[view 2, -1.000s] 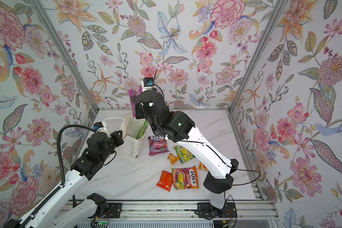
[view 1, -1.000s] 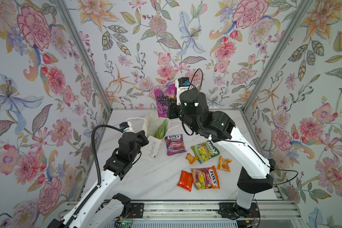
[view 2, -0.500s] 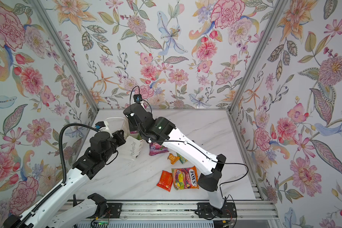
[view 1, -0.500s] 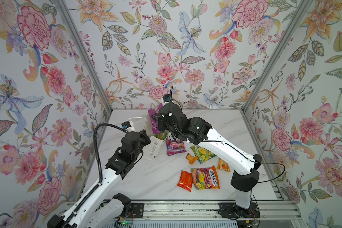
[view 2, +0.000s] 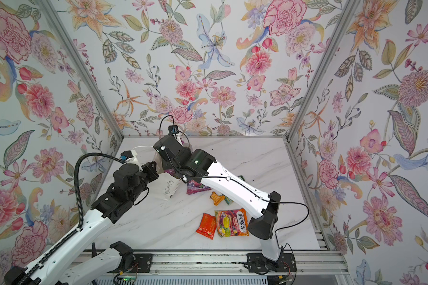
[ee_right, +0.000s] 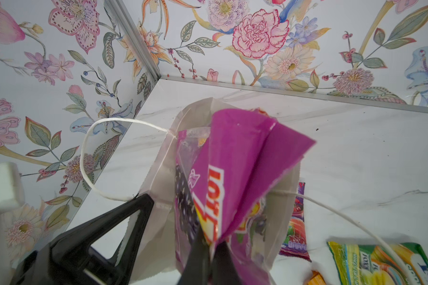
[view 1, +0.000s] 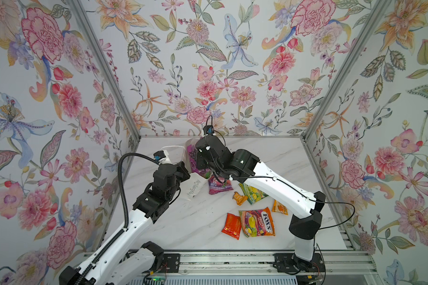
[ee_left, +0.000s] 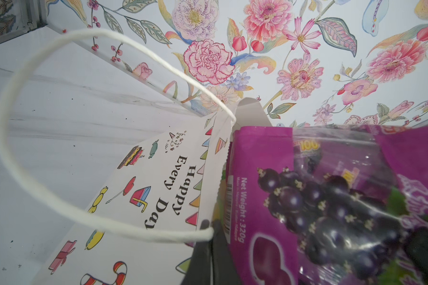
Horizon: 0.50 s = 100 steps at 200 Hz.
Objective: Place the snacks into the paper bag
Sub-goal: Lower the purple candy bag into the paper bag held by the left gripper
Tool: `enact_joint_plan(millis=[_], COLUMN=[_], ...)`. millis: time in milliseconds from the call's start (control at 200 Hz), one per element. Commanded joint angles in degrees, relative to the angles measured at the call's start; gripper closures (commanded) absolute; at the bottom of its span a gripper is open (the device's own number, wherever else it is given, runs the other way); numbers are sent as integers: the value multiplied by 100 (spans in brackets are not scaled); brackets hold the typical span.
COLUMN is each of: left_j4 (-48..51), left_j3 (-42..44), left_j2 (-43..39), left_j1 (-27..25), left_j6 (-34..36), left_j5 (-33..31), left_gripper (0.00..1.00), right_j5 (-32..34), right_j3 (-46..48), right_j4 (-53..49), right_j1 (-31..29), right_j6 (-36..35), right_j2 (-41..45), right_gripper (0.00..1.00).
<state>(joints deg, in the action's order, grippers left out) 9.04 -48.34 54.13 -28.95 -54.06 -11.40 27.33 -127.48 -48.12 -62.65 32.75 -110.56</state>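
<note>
Worktop (view 1: 195, 222), rear left: paper bag (view 1: 195, 187), grape pack (view 1: 190, 155) in its mouth. Front right: FOX'S fruits bag (view 1: 257, 223), sachet (view 1: 231, 225) just beside its left.

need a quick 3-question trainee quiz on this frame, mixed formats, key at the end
1. True or false: the right gripper is shut on the purple grape pack.
2. What does the left gripper clamp? A: the rim of the paper bag. B: nothing, it is open. C: the purple grape pack.
3. How many small orange-red sachets lie on the table?
Key: 1 true; 2 A; 3 three.
</note>
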Motion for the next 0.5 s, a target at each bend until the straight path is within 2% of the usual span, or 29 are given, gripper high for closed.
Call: enact_joint_plan(millis=[0,495], left_j4=[10,2], left_j3=[-210,-176], left_j2=[-9,-8], left_j1=[-82,-195], left_j6=[-8,-17], left_j5=[-152,-62], left_gripper=[100,100], right_j5=[-171,-947], right_j3=[-102,-714], right_j4=[198,167], right_j1=[95,469], right_j6=[183,240], right_j2=[143,-599], right_gripper=[100,100])
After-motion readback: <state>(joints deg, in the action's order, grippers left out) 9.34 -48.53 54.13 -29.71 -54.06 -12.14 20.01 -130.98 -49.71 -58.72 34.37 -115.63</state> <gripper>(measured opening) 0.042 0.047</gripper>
